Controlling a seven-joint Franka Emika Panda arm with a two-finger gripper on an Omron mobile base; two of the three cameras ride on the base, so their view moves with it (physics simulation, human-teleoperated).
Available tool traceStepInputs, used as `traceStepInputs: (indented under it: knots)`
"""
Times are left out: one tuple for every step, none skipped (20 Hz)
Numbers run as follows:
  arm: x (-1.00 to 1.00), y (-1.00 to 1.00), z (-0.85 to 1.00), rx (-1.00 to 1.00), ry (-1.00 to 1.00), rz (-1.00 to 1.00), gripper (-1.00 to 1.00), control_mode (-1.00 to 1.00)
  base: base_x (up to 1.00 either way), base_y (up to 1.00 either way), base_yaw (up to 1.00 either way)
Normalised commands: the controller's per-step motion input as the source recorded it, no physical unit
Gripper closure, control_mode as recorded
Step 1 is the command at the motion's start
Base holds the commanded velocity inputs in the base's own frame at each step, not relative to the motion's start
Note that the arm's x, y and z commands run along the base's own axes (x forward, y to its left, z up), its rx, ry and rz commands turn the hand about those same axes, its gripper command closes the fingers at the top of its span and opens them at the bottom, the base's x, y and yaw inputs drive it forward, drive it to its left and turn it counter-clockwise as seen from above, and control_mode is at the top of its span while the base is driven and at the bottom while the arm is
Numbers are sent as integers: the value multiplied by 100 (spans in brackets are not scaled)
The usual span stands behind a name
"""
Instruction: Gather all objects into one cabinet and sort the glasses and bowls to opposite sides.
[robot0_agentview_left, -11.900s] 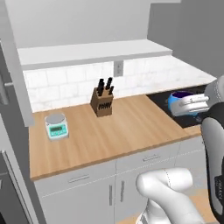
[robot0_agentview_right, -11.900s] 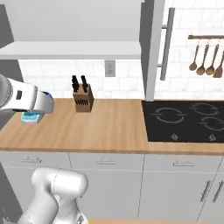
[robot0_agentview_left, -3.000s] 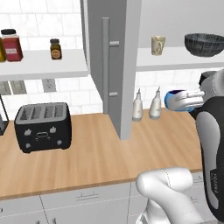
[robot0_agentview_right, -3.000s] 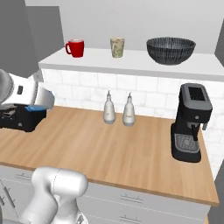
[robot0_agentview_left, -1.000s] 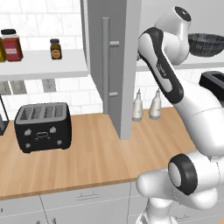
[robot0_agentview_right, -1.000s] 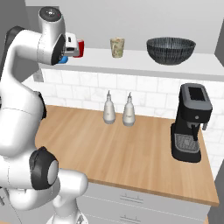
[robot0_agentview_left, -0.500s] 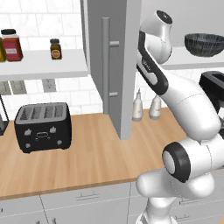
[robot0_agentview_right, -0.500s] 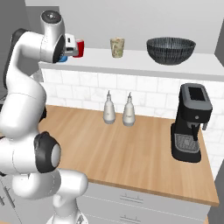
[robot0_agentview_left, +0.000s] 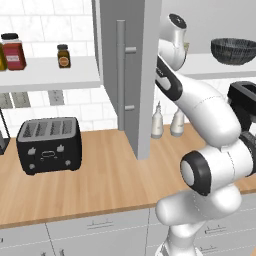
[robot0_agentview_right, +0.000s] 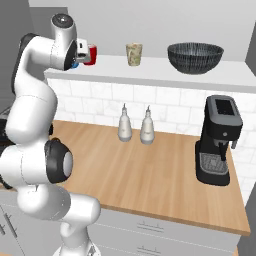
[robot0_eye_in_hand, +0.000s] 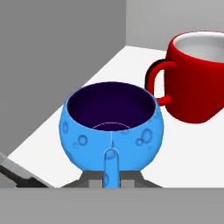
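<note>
The claw (robot0_agentview_right: 76, 59) was raised to shelf height at the left end of the white cabinet shelf (robot0_agentview_right: 210, 74). In the hand view the small blue mug (robot0_eye_in_hand: 112, 127) sat directly ahead of the claw, its near wall right at the fingertips, with the mug's blue handle running down between them. It looked gripped by that handle, but the fingers themselves were mostly hidden, so I cannot tell for certain whether the claw was closed on it or had let go. The mug's base seemed to be at or just above the shelf surface.

Just beyond the mug and to the claw's right stood the red cup (robot0_eye_in_hand: 197, 78), handle turned toward the mug, close but not touching. Further along the shelf to the right came the beige patterned tumbler (robot0_agentview_right: 133, 54), then, well apart, the wide dark ribbed bowl (robot0_agentview_right: 195, 57).

Progress, judged: all four objects were at this one cabinet, so gathering was essentially done once the blue mug was released. So was sorting: the blue mug sat at the cups' end, the dark bowl at the opposite end. The only bowl was already apart from the cups, and nothing had to shift.

The grey cabinet door (robot0_agentview_left: 131, 75) stood open beside the arm.
</note>
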Motion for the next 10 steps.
traceStepInputs:
  knots:
    - [33,29,-6,0,0,0,100,-100,0,0,0]
    - [39,29,-5,0,0,0,100,-100,0,0,0]
    - [41,24,-6,0,0,0,100,-100,0,0,0]
    - [43,17,-6,0,0,0,100,-100,0,0,0]
    - [40,15,-6,0,0,0,100,-100,0,0,0]
    - [35,16,-11,0,0,0,100,-100,0,0,0]
    - [32,14,-14,0,0,0,100,-100,0,0,0]
    - [29,11,-15,0,0,0,100,-100,0,0,0]
    - [31,14,-16,0,0,0,100,-100,0,0,0]
    - [30,13,-16,0,0,0,100,-100,0,0,0]
